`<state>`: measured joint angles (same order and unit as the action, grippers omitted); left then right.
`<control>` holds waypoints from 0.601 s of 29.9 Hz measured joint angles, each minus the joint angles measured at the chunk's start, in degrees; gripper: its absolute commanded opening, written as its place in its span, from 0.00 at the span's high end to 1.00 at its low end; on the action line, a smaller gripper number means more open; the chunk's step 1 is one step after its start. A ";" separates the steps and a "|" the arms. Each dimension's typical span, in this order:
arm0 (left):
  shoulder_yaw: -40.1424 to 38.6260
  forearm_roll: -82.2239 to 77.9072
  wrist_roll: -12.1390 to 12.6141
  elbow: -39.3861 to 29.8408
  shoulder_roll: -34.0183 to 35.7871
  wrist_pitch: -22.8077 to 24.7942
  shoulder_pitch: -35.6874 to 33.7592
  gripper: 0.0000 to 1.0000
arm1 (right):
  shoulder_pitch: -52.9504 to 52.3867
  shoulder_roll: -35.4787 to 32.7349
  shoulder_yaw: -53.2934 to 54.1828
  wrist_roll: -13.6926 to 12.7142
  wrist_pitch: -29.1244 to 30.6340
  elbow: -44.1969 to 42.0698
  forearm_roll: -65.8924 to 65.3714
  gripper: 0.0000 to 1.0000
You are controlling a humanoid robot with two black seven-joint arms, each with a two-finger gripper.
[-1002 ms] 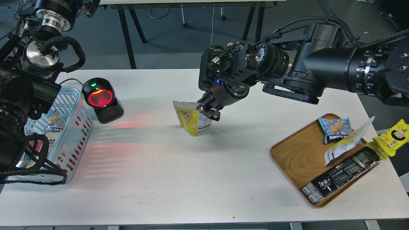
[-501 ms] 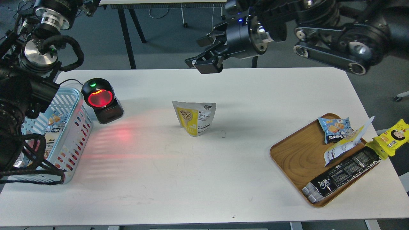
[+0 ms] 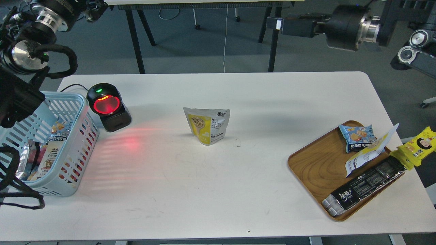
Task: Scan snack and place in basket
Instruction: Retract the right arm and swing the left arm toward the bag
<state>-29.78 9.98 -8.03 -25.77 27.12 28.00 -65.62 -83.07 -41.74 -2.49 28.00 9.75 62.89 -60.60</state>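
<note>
The snack, a yellow and white pouch with tan balls pictured, stands upright on the middle of the white table, with nothing touching it now. The light blue slotted basket sits at the table's left edge with several packets inside. My right gripper is high up beyond the table's back edge, far up and right of the pouch, seen side-on; I cannot tell its fingers apart and nothing shows in it. My left arm rises at the far left above the basket; its gripper is out of view.
A black scanner with a glowing red window stands next to the basket, casting red light on the table. A wooden tray at the right holds a blue packet, a long black pack and a pale pouch. A yellow packet overhangs the edge.
My right gripper let go of the pouch, lifted off it and pulled back up and to the right. The pouch stays standing. My left arm shifted left, uncovering more of the basket.
</note>
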 measured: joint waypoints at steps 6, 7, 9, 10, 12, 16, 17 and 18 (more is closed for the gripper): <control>0.51 -12.25 0.17 -8.41 3.92 0.01 -1.04 0.01 | 2.22 -0.05 0.69 0.00 -0.02 -6.52 11.75 0.03; 0.52 -14.67 0.29 -10.19 4.48 0.01 -1.07 0.01 | 2.44 0.20 0.74 0.00 -0.02 -7.75 14.04 0.03; 0.52 -20.66 0.66 -14.35 5.70 0.01 -1.07 0.01 | 3.06 1.62 0.82 0.00 0.03 -11.44 19.31 0.03; 0.52 -23.30 0.80 -16.02 6.20 0.01 -1.07 0.01 | 3.31 2.86 0.90 0.00 0.12 -13.71 21.89 0.03; 0.52 -29.45 1.06 -19.62 7.22 0.03 -1.08 0.01 | 3.79 6.39 1.08 0.00 0.46 -18.04 26.59 0.03; 0.44 -40.57 1.16 -25.69 8.82 0.03 -1.08 0.01 | 5.13 10.81 2.92 0.00 2.17 -24.11 34.34 0.03; 0.42 -44.02 1.14 -27.19 9.24 0.03 -1.08 0.01 | 5.87 11.21 3.89 0.00 2.48 -25.18 36.69 0.03; 0.36 -47.66 0.97 -28.56 9.56 0.02 -1.06 0.01 | 6.73 11.53 5.07 0.00 2.64 -26.23 39.17 0.03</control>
<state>-29.42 -37.68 -7.06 -54.33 36.67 28.02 -66.68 -76.34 -30.22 2.58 28.00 12.38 36.66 -21.43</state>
